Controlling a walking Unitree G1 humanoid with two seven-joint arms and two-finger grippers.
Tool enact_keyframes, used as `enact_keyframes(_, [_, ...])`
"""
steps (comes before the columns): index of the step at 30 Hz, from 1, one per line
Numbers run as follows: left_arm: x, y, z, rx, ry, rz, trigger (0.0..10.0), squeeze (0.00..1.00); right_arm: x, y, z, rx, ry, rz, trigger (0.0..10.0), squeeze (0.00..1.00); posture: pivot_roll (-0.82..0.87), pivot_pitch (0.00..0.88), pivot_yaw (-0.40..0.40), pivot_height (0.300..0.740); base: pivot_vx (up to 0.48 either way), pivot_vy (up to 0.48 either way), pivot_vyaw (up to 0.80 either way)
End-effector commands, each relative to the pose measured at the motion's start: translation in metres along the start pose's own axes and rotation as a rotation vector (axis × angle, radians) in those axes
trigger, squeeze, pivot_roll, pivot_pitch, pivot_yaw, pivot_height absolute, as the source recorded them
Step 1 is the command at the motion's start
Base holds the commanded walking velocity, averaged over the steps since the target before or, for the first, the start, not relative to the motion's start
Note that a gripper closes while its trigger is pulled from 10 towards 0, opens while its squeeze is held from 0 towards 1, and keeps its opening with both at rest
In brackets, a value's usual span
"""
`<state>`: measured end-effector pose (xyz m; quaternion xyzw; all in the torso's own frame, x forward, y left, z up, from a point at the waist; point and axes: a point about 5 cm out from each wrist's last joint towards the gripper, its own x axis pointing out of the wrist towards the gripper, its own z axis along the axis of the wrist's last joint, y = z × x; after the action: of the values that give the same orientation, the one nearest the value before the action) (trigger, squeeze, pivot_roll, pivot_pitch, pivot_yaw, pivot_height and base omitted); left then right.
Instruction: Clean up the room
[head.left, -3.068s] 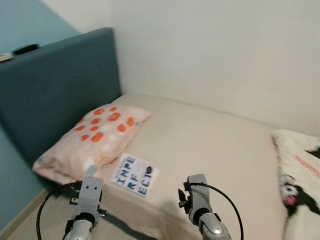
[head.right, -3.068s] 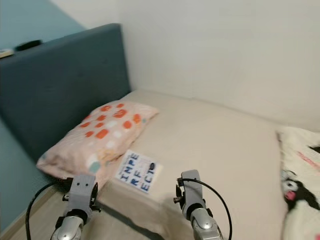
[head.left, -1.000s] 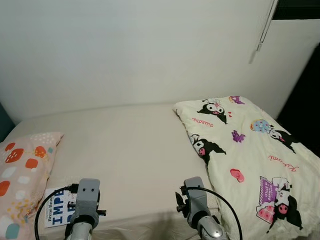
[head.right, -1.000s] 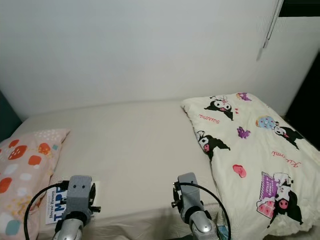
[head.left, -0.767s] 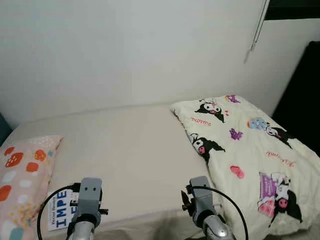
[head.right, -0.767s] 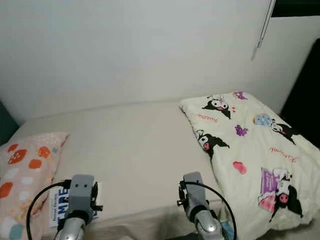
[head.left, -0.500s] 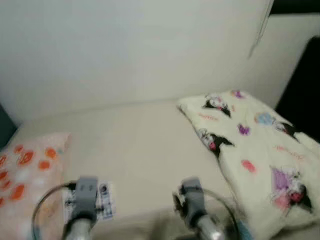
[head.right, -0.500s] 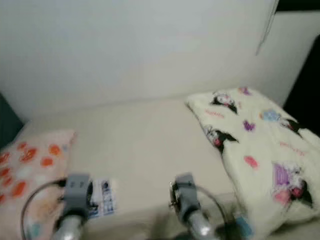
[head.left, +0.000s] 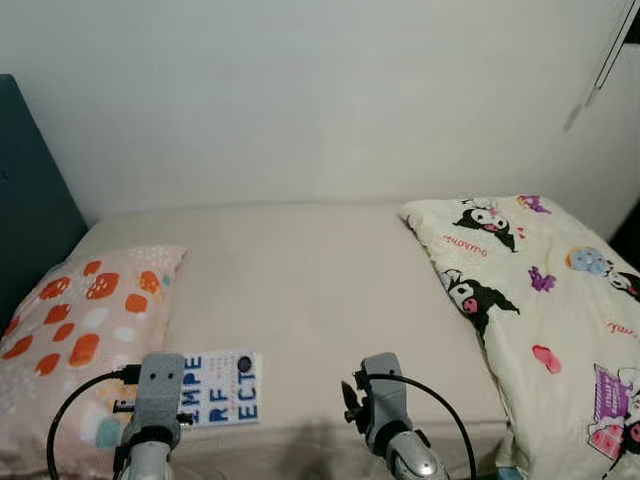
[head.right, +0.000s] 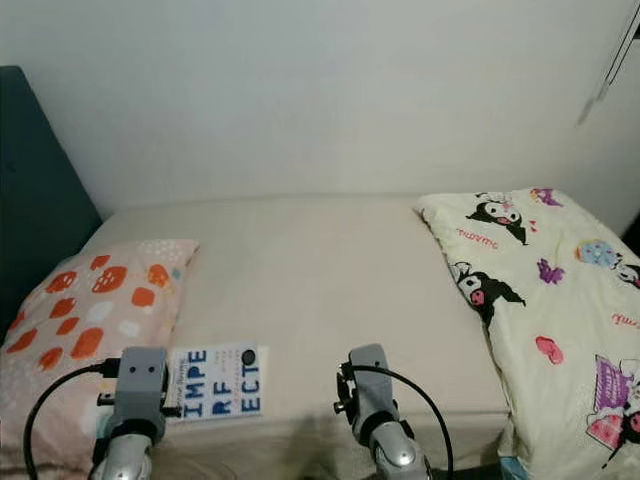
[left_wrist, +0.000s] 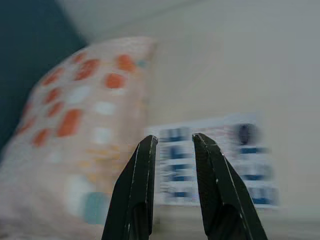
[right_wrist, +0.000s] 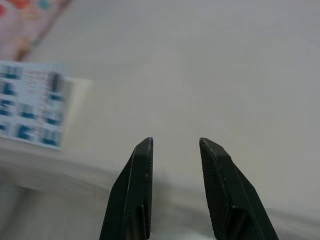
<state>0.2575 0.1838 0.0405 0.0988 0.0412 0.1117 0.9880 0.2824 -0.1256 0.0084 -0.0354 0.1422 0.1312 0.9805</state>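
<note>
A white book (head.left: 222, 387) with big blue letters lies flat near the front edge of the bed (head.left: 320, 290), just right of a pink pillow (head.left: 85, 330) with orange spots. In the left wrist view my left gripper (left_wrist: 172, 142) hovers open in front of the book (left_wrist: 215, 160), with the pillow (left_wrist: 85, 115) beside it. My right gripper (right_wrist: 175, 145) is open over bare beige sheet, and the book (right_wrist: 30, 105) lies off to its side. Both silver arms, left (head.left: 158, 400) and right (head.left: 380, 405), are held low before the bed's front edge.
A cream blanket (head.left: 545, 300) printed with cartoon figures covers the right end of the bed. A dark blue headboard (head.left: 30, 210) stands at the left, behind the pillow. A white wall runs along the far side, and a blind cord (head.left: 600, 60) hangs at the upper right.
The camera has swung back to the left, so the headboard and whole pillow are in view and the blanket sits further right. The arms have swung with the camera.
</note>
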Motion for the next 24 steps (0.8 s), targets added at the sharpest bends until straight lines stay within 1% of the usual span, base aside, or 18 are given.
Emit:
enact_keyframes(1, [-0.001, 0.004, -0.002, 0.021, 0.013, 0.012, 10.0, 0.0, -0.001, 0.001, -0.002, 0.015, 0.003, -0.005, 10.0, 0.0, -0.01, 0.089, 0.0, 0.74, 0.0, 0.0, 0.0])
enact_keyframes(6, [-0.001, 0.0, -0.005, 0.029, 0.033, -0.006, 10.0, 0.0, -0.001, 0.001, -0.002, 0.014, 0.003, -0.005, 10.0, 0.0, -0.01, 0.089, 0.0, 0.74, 0.0, 0.0, 0.0])
enact_keyframes(8, [-0.001, -0.003, -0.009, 0.033, 0.048, -0.043, 10.0, 0.0, -0.001, 0.002, -0.002, 0.014, 0.004, -0.005, 10.0, 0.0, -0.01, 0.085, 0.0, 0.74, 0.0, 0.0, 0.0])
enact_keyframes(11, [-0.001, -0.004, -0.012, 0.037, 0.055, -0.055, 10.0, 0.0, 0.0, 0.002, -0.002, 0.014, 0.005, -0.005, 10.0, 0.0, -0.01, 0.081, -0.002, 0.74, 0.0, 0.0, 0.0])
enact_keyframes(13, [-0.002, -0.008, -0.02, 0.057, 0.085, -0.098, 10.0, 0.0, -0.001, 0.002, -0.004, 0.011, 0.017, -0.006, 10.0, 0.0, -0.02, 0.075, -0.001, 0.74, 0.0, 0.0, 0.0])
enact_keyframes(15, [-0.003, -0.015, -0.026, 0.062, 0.126, -0.156, 10.0, 0.0, -0.002, -0.002, -0.01, -0.004, 0.052, -0.023, 10.0, 0.0, -0.02, 0.072, -0.001, 0.74, 0.0, 0.0, 0.0])
enact_keyframes(18, [-0.003, -0.017, -0.026, 0.059, 0.126, -0.167, 10.0, 0.0, -0.003, -0.003, -0.011, -0.004, 0.058, -0.03, 10.0, 0.0, -0.02, 0.07, 0.0, 0.74, 0.0, 0.0, 0.0])
enact_keyframes(21, [-0.003, -0.022, -0.025, 0.051, 0.124, -0.178, 10.0, 0.0, -0.005, -0.01, -0.01, -0.003, 0.04, -0.065, 10.0, 0.0, -0.03, 0.058, -0.007, 0.74, 0.0, 0.0, 0.0])
enact_keyframes(22, [-0.003, -0.022, -0.025, 0.051, 0.124, -0.178, 10.0, 0.0, -0.005, -0.01, -0.01, -0.003, 0.04, -0.065, 10.0, 0.0, -0.03, 0.058, -0.007, 0.74, 0.0, 0.0, 0.0])
enact_keyframes(24, [0.0, -0.021, -0.022, -0.012, 0.134, -0.117, 10.0, 0.0, -0.008, -0.024, -0.009, 0.044, 0.022, -0.157, 10.0, 0.0, -0.04, 0.058, -0.012, 0.74, 0.0, 0.0, 0.0])
